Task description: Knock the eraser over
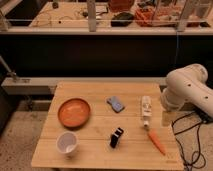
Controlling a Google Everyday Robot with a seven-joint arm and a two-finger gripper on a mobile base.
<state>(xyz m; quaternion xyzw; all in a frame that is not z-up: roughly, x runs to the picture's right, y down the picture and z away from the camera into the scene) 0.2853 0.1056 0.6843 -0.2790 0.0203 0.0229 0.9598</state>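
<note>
The eraser (pixel 116 136) is a small black block with a pale band near its top. It stands on the wooden table (pixel 95 152) near the front middle. My white arm (pixel 187 90) bulks at the table's right side. My gripper (pixel 167 114) is tucked low under the arm by the table's right edge, to the right of and farther back than the eraser, and well apart from it.
An orange bowl (pixel 74 112) sits at the left and a white cup (pixel 67 143) at the front left. A blue-grey pad (pixel 115 104) lies behind the eraser. A white bottle (pixel 146 110) and an orange carrot (pixel 157 142) lie at the right. A dark counter stands behind the table.
</note>
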